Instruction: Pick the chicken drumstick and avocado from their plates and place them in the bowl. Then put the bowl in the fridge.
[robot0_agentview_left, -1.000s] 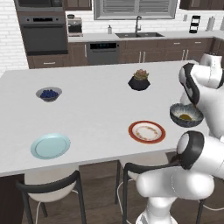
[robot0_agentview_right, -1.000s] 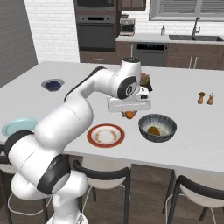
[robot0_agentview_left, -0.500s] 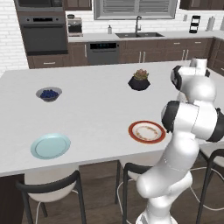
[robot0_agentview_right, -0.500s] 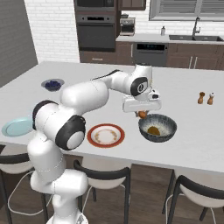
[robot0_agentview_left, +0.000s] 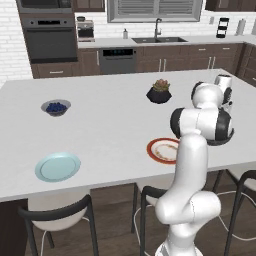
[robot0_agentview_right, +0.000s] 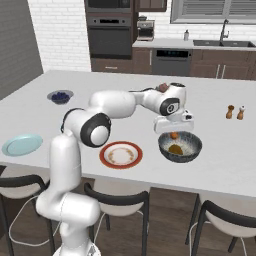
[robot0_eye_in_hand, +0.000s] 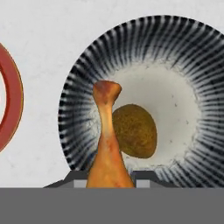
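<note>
— Where is the chicken drumstick (robot0_eye_in_hand: 107, 144) at this moment?

— The hand (robot0_agentview_right: 173, 124) is clenched on its thick end, just above the bowl (robot0_agentview_right: 194, 148). In the hand view the thin bone end points away from the fingers and the thick, orange-brown part sits between them. The skin looks smooth and a little shiny, darker at the knob of the bone.

— And the avocado (robot0_eye_in_hand: 134, 130)?

— It lies inside the bowl, on the pale cream bottom, a round olive-brown lump. From the hand view the drumstick hangs partly in front of it.

— How does the bowl look?

— Deep and round, with dark blue-grey stripes running from the rim toward the middle. It stands on the white worktop (robot0_agentview_right: 125, 97), near the front edge, just beside the white plate with the orange-red rim (robot0_agentview_right: 120, 154). This plate has only some faint brown marks on it.

— The other plate?

— The light blue plate (robot0_agentview_left: 57, 166) is well apart, at the far left near the front edge. Behind it stands a small grey bowl of berries (robot0_agentview_left: 55, 107), and a black pot with a plant (robot0_agentview_left: 159, 92) is further back.
</note>
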